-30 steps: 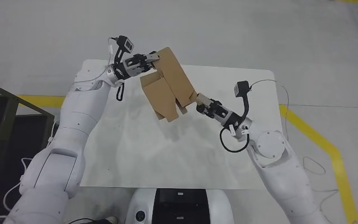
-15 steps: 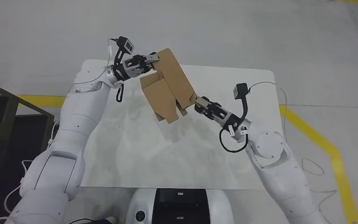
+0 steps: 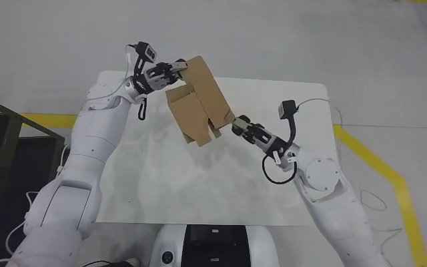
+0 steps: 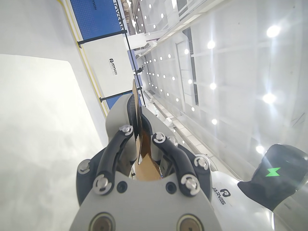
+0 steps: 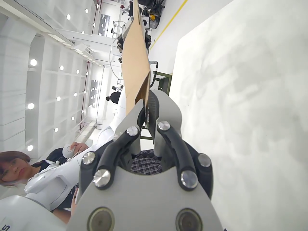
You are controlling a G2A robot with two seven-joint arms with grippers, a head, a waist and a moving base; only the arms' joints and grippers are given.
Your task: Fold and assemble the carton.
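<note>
Brown corrugated cardboard carton [image 3: 200,100], a loose, part-folded blank rather than a box. Lifted clear of the white rectangular table [image 3: 167,193] and slung in the air between the two sets of jaws.

Pinched at one end by the left gripper [image 3: 177,68], jaws closed almost flat on a thin edge of board. In the left wrist view, seen edge-on as a narrow brown strip running out from between the pads.

Pinched at the opposite end by the right gripper [image 3: 235,124], jaws likewise clamped tight on a single sheet edge. In the right wrist view, a long tan panel rising straight out of the jaws and away towards the other arm.

Between the two grips, one long panel stretched from jaws to jaws. Off its side, a second panel and short flaps hanging down towards the table, angled rather than squared up.

Judged early to midway through the task. Done so far: picked up, gripped at both ends, side panels starting to swing out of flat. Left to do, by the look of it: opening the walls to right angles, folding in the end flaps, closing the base. No flap visibly tucked or locked yet.
</note>
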